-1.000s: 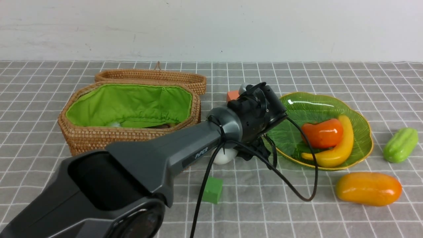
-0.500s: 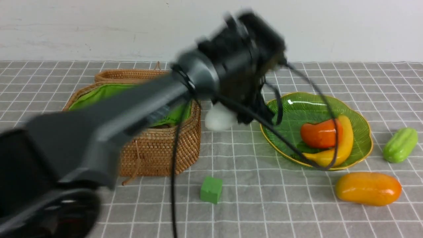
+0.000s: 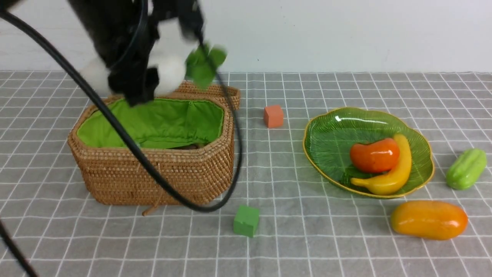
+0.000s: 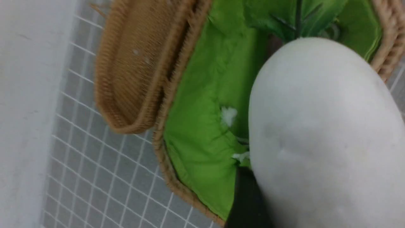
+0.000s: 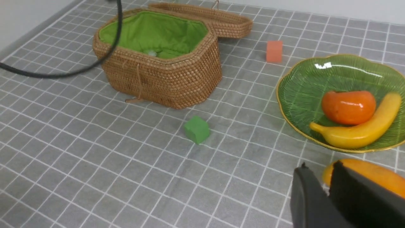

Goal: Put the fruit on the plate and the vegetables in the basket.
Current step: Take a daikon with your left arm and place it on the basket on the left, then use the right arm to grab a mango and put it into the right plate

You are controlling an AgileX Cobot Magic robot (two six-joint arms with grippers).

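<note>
1. Right hand (image 5: 322,172): one. Black, its two fingers nearly together with only a slim gap, holding nothing. It is high over the surface (image 3: 307,246).
2. Mango (image 3: 429,219): one. Oblong, glossy, orange-yellow. It lies on the surface in front of the plate.
3. Green cube (image 3: 246,220): one. Matte, standing near the basket's front corner.
4. Gourd (image 3: 466,168): one. Light green and ridged, lying on the surface right of the plate, apart from it.
5. Plate (image 3: 326,127): one. Translucent green glass, leaf-ribbed, with a wavy gold rim. It holds one curved yellow banana (image 3: 392,177) and one round orange persimmon (image 3: 374,155), which touch each other.
6. Basket (image 3: 153,177): one. Octagonal tan wicker with a bright green cloth lining. Its lid (image 3: 215,92) is laid open behind it. One black cable (image 3: 127,138) loops across its front.
7. Orange cube (image 3: 273,116): one. It sits between the basket and the plate, farther back.
8. Left hand (image 3: 134,82): one. Black and blurred, clamped on the one radish (image 3: 169,69), which is white and smooth with green leaves. The radish is held in the air over the basket's lined opening.
9. Surface: grey cloth with a white grid.
10. Wall (image 3: 346,34): plain white.
</note>
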